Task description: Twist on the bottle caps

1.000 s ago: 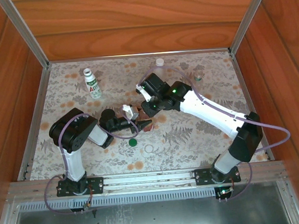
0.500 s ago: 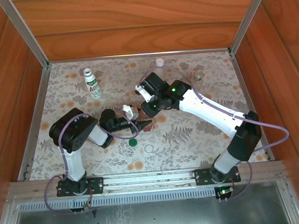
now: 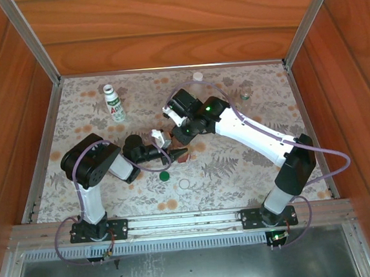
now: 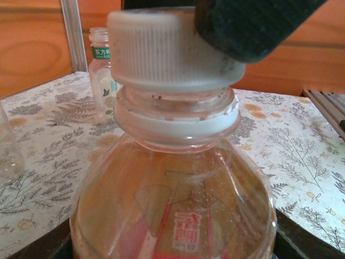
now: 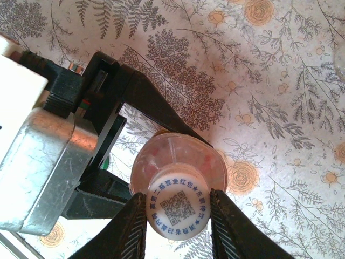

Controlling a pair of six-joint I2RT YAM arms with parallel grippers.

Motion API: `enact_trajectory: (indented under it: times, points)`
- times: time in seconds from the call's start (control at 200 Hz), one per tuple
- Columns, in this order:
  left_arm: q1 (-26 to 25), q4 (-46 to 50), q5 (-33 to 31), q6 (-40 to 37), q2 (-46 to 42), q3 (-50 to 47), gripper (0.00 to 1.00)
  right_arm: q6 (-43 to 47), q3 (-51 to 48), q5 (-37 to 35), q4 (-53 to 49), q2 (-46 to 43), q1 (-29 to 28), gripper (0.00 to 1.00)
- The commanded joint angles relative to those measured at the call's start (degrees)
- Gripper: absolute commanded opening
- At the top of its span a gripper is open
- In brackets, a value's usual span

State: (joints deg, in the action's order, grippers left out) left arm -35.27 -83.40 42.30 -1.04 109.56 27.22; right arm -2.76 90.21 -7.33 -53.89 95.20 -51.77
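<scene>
item: amber bottle [image 4: 172, 216], clear-walled plastic with red print, held upright near the middle of the desk [image 3: 73, 122]; whether its base rests on the surface cannot be told. holder: left gripper [image 3: 175, 154], closed on the bottle's body from the side, one black finger on each flank in the right wrist view. fitting: white cap [image 4: 161, 48], ribbed skirt, printed code on the crown, sitting on the neck with a band of neck showing between skirt and collar ring; how far it is wound down cannot be told. tool on fitting: right gripper [image 5: 178, 216], reaching from above, narrowed onto opposite sides of the cap. handling, as judged: bottle looks light and thin-walled, apt to dent or spin under torque, so the hold belongs on the body below the shoulder; cap looks small and stiff, its ribs giving purchase, best taken square across the skirt, not by the smooth crown. other stock: white bottle [image 3: 113, 103] far left, short clear bottle [image 3: 246, 95] far right, dark green cap [image 3: 165, 176] just beside the left gripper, all well apart from the work.
</scene>
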Motion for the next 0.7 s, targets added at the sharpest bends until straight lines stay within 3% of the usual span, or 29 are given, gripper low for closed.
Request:
enact_trajectory:
  times: [0.0, 0.16, 0.26, 0.345, 0.4, 0.574, 0.694]
  points:
    - [0.3, 2.2, 0.7, -0.9, 1.6, -0.8, 0.60, -0.3, -0.2, 0.2, -4.3, 1.5, -0.6, 0.36]
    - [0.2, 2.2, 0.6, -1.0, 1.5, -1.0, 0.60, -0.5, -1.0, 0.6, -0.8, -2.6, -0.6, 0.42]
    - [0.3, 2.2, 0.6, -1.0, 1.5, -1.1, 0.60, -0.8, -2.2, 1.5, 2.0, -5.0, -0.6, 0.64]
    - [0.3, 2.2, 0.7, -1.0, 1.6, -1.1, 0.60, -1.7, -4.0, 1.9, 5.1, -7.3, -0.5, 0.71]
    - [0.2, 2.2, 0.6, -1.0, 1.5, -1.1, 0.60, -2.6, -4.3, 2.3, 5.9, -8.0, -0.1, 0.69]
    - [0.3, 2.2, 0.8, -1.0, 1.6, -1.0, 0.60, -7.6, -4.2, 9.7, 6.0, -6.8, 4.4, 0.44]
    - [0.3, 2.2, 0.9, -1.0, 1.7, -1.1, 0.60, -7.6, -5.1, 13.0, 6.9, -5.7, 6.1, 0.39]
